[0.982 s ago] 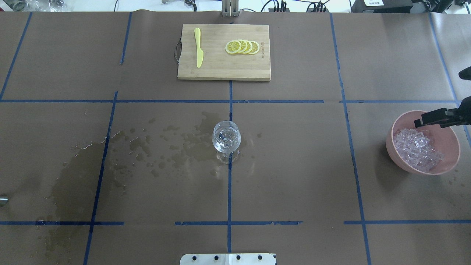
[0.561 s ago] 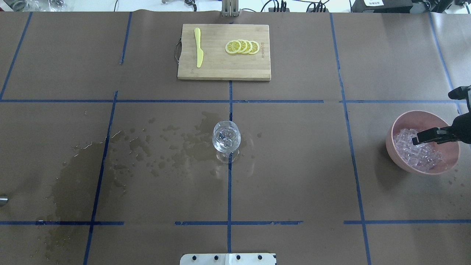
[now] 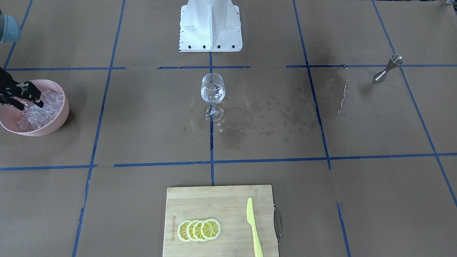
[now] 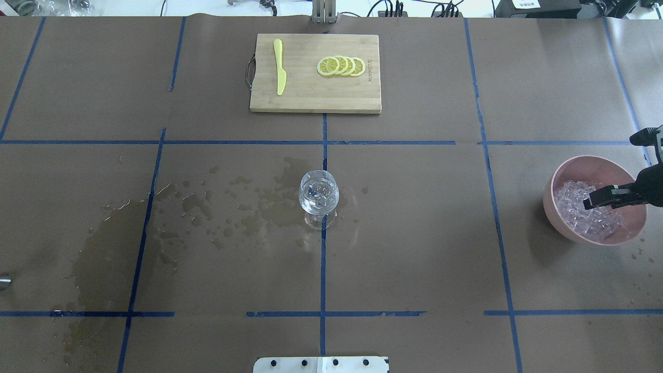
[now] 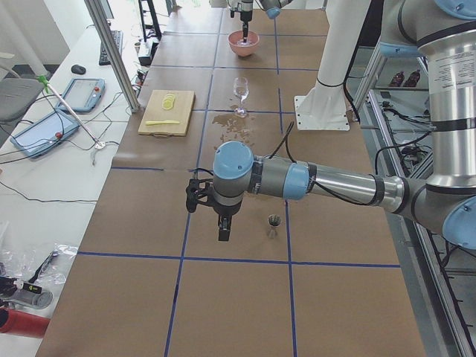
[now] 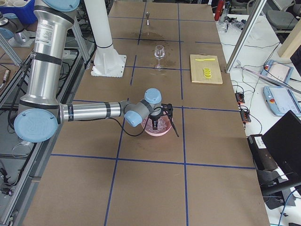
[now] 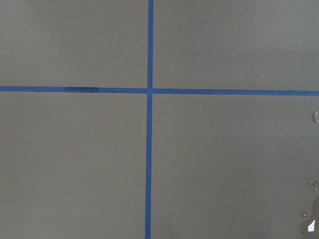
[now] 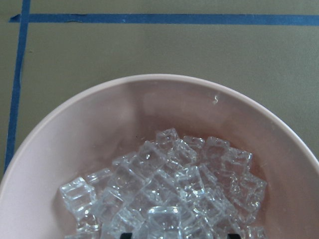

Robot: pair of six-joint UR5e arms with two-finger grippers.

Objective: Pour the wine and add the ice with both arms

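The right gripper (image 4: 601, 197) is held, jaws apart, over the ice (image 4: 585, 223): ice-adding seems underway; some must be pinched next. Left gripper (image 5: 221, 232): empty; whether open or closed cannot be told.

Two arms (image 5: 335, 184), one glass (image 3: 212, 89), one pink bowl (image 3: 53, 125), one board (image 3: 214, 203), one knife (image 3: 252, 221), four lemon slices (image 3: 199, 229), one jigger (image 3: 387, 68).

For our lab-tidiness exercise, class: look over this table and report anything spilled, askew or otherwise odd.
Dark wet splash stains spread across the brown paper from the clear stemmed glass toward the small steel jigger, on the robot's left. Liquid has evidently spilled there. Nothing else looks displaced.
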